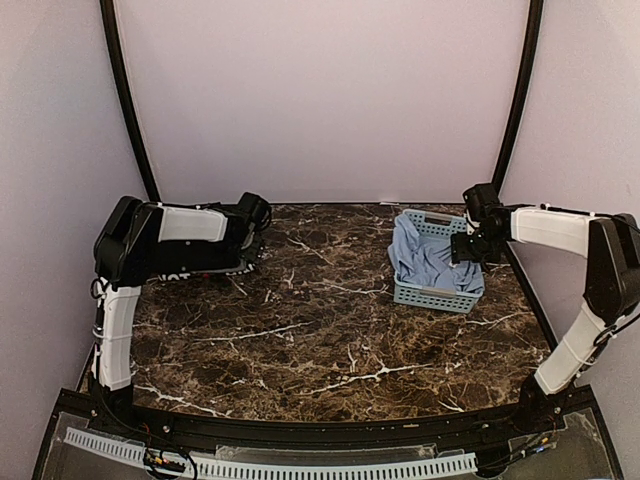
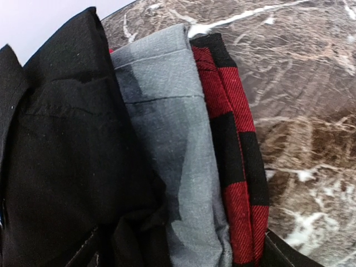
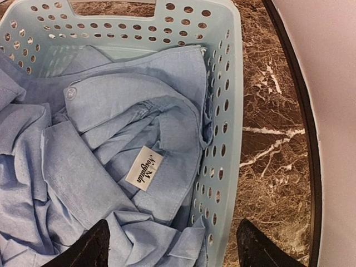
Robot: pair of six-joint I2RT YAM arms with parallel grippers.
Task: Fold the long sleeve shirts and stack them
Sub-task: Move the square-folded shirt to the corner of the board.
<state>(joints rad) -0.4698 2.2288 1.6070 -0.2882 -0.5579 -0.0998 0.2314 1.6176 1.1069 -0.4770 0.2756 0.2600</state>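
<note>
Right now the right tool [image 3: 172, 253] hangs over the pale blue basket [image 3: 222, 83] at the far right of the worktop [image 1: 320, 340]. Its two fingers [image 3: 83, 250] are spread wide apart and hold nothing. Just below them the light blue shirt [image 3: 111, 139] lies crumpled inside the basket, with its small white label [image 3: 144, 168] facing up. At the far left, the left tool [image 1: 255, 215] sits low by the worktop. Its camera looks closely at the black shirt [image 2: 61, 167], which touches a grey cloth [image 2: 178, 144]. A red and black checked cloth [image 2: 239, 167] touches the grey one on its other side. These may be one pile seen from the side, but that is hard to tell. The left tool is open.
</note>
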